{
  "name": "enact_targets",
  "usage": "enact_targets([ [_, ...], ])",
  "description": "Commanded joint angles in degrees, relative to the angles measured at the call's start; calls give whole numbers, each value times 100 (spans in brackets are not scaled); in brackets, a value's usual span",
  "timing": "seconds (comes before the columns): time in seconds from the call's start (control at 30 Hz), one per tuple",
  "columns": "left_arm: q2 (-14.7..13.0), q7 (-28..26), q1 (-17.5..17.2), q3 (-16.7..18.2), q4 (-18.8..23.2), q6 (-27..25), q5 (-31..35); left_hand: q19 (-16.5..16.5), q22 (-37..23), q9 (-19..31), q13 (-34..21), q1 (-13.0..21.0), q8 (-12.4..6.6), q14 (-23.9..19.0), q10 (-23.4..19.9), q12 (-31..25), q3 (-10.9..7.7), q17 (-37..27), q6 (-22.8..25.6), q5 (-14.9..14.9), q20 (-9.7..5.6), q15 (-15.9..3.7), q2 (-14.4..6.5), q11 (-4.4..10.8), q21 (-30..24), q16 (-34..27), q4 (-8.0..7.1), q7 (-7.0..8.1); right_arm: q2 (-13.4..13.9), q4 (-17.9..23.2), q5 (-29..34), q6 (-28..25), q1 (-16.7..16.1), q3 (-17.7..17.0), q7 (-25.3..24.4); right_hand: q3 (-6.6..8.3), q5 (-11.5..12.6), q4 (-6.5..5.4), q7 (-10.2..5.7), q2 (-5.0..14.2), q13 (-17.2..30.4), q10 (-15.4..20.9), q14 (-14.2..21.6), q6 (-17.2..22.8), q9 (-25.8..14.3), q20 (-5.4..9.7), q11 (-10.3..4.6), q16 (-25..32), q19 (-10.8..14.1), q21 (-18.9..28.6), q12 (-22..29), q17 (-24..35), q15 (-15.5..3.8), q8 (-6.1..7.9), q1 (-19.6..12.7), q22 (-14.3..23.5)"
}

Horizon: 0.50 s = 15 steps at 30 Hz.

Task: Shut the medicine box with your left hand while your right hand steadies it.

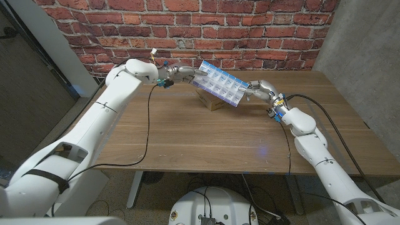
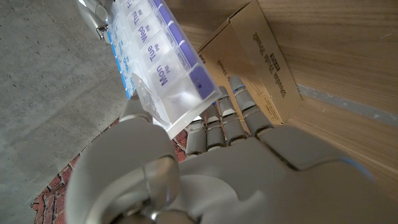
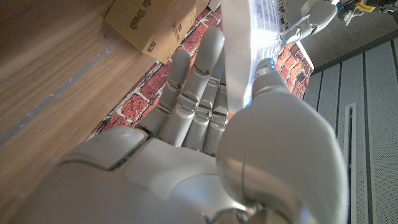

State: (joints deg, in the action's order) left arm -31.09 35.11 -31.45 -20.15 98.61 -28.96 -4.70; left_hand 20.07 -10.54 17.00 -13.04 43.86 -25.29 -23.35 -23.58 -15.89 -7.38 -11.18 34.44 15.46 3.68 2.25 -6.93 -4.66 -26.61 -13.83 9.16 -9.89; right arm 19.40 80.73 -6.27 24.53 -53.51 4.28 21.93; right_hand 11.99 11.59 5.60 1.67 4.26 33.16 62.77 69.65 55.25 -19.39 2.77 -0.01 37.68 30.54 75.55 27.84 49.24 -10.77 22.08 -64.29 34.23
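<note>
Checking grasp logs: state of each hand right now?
Left hand: part open around one end of the pill box, raised above the table.
Right hand: holding the box's other end.

A cardboard box [image 1: 211, 98] rests on the wooden table [image 1: 206, 140], below and between the hands. Brick wall [image 1: 250, 31] behind.

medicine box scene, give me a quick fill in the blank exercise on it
1. The medicine box is between ____ hands, the left hand and the right hand.
2. Under it stands a ____ box.
3. The wall behind the table is ____.

Missing words: both; cardboard; brick
</note>
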Motion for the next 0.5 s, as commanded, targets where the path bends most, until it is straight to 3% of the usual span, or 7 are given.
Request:
enact_targets([
  [0.03,-91,317,49,-29,-116,323,-194,67,-21,32,8,119,-85,-66,-85,-1,-35,3,157,-48,-32,-53,77,58,-30,13,46,-176,-99,57,-53,-106,-83,-181,-256,5,28,-7,-311,481,26,697,-183,367,-9,849,-485,-19,20,54,-9,26,-247,22,-432,-20],
  [0.17,-85,333,43,-23,-131,389,-250,82,-26,40,15,220,-105,-90,-140,1,-95,1,221,-81,-36,-100,31,109,-31,23,40,-173,-112,24,-49,-75,-100,-203,-296,10,28,-4,-305,479,28,706,-172,374,-11,847,-492,-23,22,69,-15,36,-247,21,-436,-51],
  [0.23,-69,268,21,-12,-106,387,-250,49,-44,53,28,441,-114,-103,-174,33,-349,-27,314,-129,-46,-122,-337,100,-23,38,-36,-167,-117,34,-50,-84,-124,-217,-321,11,28,-3,-299,478,25,713,-169,373,-15,845,-490,-25,26,78,-19,39,-247,21,-436,-63],
  [0.27,-75,264,25,-21,-96,371,-246,93,-48,56,34,535,-131,-176,-249,23,-455,-31,398,-153,-75,-170,-388,152,-42,22,-45,-161,-117,29,-53,-67,-131,-223,-323,11,28,-3,-296,478,25,714,-169,376,-12,844,-493,-29,27,83,-21,38,-247,19,-436,-70],
  [0.33,-79,242,23,-30,-90,399,-236,128,-51,60,39,623,-142,-223,-318,15,-556,-34,465,-171,-75,-176,-417,175,-59,16,-51,-161,-133,67,-45,-96,-162,-243,-378,12,28,-3,-295,477,40,705,-165,371,-16,842,-498,-30,26,88,-20,42,-247,17,-435,-82],
  [0.37,-84,252,28,-40,-97,427,-237,183,-57,68,46,821,-143,-305,-393,18,-764,-37,527,-183,-84,-212,-437,216,-90,6,-37,-156,-132,54,-53,-68,-162,-248,-371,14,28,-2,-286,478,35,712,-163,369,-16,843,-494,-32,27,92,-23,44,-247,15,-438,-91],
  [0.5,-99,220,25,-73,-65,461,-209,278,-56,82,56,1037,-179,-457,-548,5,-957,-23,687,-221,-121,-313,-346,286,-134,-8,7,-149,-146,77,-64,-62,-192,-278,-412,17,28,-2,-282,478,38,716,-151,375,-14,841,-494,-40,27,107,-31,46,-247,10,-436,-124],
])
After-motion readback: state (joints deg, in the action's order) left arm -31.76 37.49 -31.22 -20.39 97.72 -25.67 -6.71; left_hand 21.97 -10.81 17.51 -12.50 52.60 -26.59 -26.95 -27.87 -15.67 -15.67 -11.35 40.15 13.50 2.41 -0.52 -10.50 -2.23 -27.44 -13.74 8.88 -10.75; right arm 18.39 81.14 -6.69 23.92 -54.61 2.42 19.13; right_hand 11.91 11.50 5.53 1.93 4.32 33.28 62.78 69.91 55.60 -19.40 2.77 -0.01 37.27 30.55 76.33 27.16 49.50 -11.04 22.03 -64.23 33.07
